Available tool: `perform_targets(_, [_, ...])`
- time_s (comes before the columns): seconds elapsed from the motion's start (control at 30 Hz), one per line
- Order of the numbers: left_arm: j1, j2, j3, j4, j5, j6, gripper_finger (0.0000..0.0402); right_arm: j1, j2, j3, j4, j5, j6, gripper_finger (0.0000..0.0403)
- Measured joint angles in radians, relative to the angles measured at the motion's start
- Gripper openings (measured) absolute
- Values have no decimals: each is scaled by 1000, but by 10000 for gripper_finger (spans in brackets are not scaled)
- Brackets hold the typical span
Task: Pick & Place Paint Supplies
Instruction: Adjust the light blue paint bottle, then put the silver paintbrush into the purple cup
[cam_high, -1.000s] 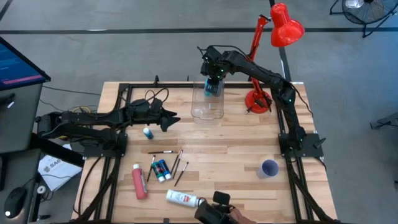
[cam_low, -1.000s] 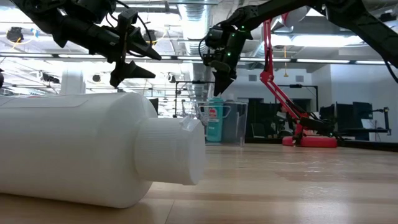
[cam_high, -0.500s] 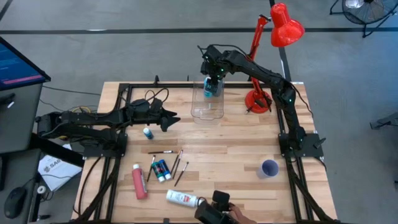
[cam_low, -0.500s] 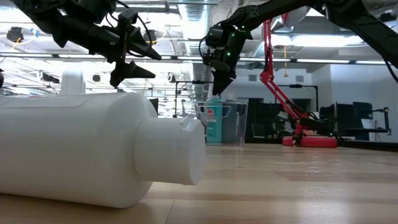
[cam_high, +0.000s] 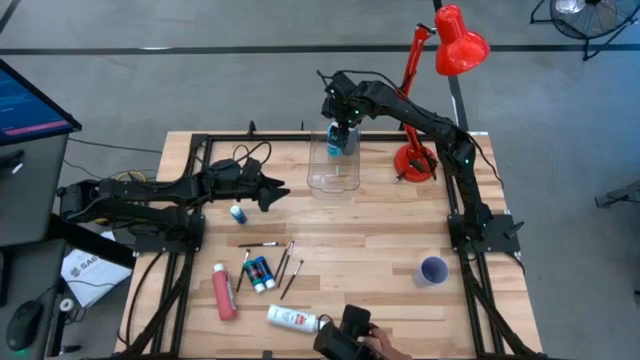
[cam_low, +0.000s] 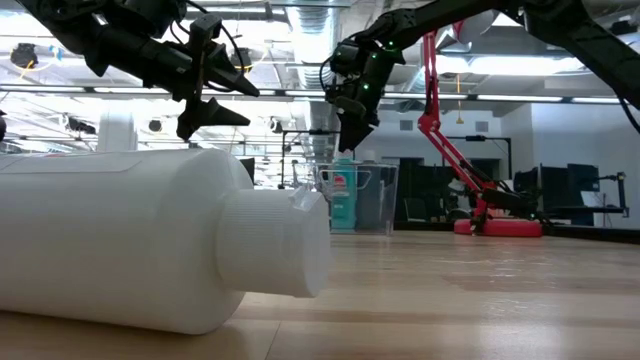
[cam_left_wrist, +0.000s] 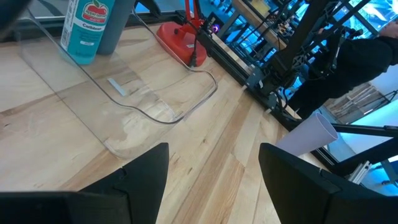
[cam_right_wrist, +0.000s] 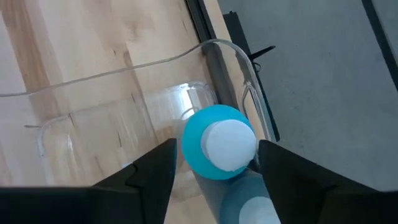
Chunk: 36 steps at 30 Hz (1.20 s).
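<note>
A light blue paint bottle (cam_right_wrist: 219, 121) stands upright on its base inside the clear box (cam_high: 333, 172) at the table's far middle, with a grey bottle (cam_left_wrist: 115, 25) right beside it. My right gripper (cam_high: 342, 125) hangs open just above the blue bottle's white cap, one finger on either side, touching nothing. My left gripper (cam_high: 280, 190) hovers open above the table's left half. Below it on the wood stands a small blue-green bottle (cam_high: 238, 213). Thin brushes (cam_high: 284, 262), two small blue bottles (cam_high: 260, 272), a pink-red bottle (cam_high: 225, 292) and a white bottle (cam_high: 294, 319) lie near the front edge.
A red desk lamp (cam_high: 414, 160) stands on its base at the far right, close to the box. A small purple cup (cam_high: 432, 270) sits at the near right. The white bottle (cam_low: 150, 250) fills the low view's foreground. Bare wood lies between the box and the brushes.
My right gripper has opened wider over the clear box and stays above the light blue bottle, which stands where it was.
</note>
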Motion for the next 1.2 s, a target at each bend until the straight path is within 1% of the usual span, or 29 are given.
perform_targets(0.17, [0,0,0,3,-5,0,246,-7,0,20,0,0,3,245])
perform_targets(0.3, [0,0,0,6,-6,0,246,-16,0,57,0,0,2,249])
perform_targets(0.47, [1,0,0,8,-8,-8,246,-21,0,131,-4,0,2,249])
perform_targets(0.67, [2,-18,1,12,-3,8,246,5,-1,252,-24,-13,63,249])
perform_targets(0.83, [-2,-61,19,10,36,4,246,80,-42,244,-34,-108,97,249])
perform_targets(0.93, [-14,-91,30,6,82,-9,246,135,-59,242,-113,-143,127,249])
perform_targets(1.07, [-59,-125,53,0,166,6,246,234,-74,240,-211,-182,207,249])
perform_targets(1.2, [-128,-146,68,-77,173,16,245,352,-89,241,-276,-197,308,249])
